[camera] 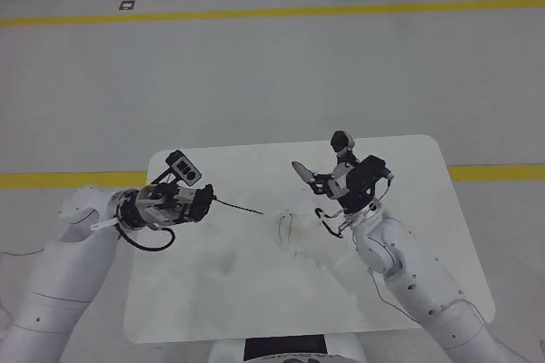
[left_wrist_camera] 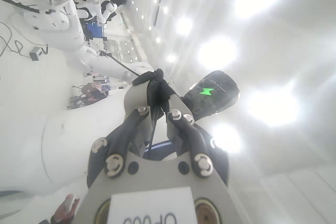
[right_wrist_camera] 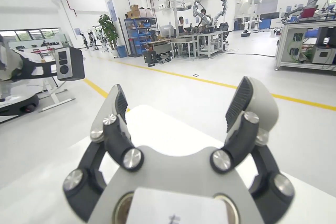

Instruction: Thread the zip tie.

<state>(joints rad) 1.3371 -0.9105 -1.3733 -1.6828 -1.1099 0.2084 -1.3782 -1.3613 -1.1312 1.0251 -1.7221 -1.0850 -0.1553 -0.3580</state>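
Two grippers stand over the white rounded-corner worktop (camera: 254,299), one toward each side edge. Near the left edge, the left gripper (camera: 209,198) lies roughly level and points toward the middle, its fingers pressed together on the long thin black plastic zip tie (camera: 241,208). From above, the tie juts out of the fingertips as a straight strip slanting slightly toward the near edge, its free end over the left-centre of the worktop; whether it touches the surface cannot be told. The left wrist view adds the grip itself: the left gripper (left_wrist_camera: 155,78) has both grey fingers closed on the tie, and the zip tie (left_wrist_camera: 123,65) runs on beyond the tips as a dark line.

Just right of the tie's free end, near the middle of the worktop, the top view gives a thin pale looped strand (camera: 284,227) lying flat, too fine to identify.

Farther right, toward the far edge, the right gripper (camera: 320,156) has its jaws wide apart and holds nothing. The right wrist view supplies what the top view lacks: ribbed black pads (right_wrist_camera: 236,101) facing each other across the gap of the right gripper (right_wrist_camera: 181,86), with a corner of the worktop (right_wrist_camera: 162,130) beneath.
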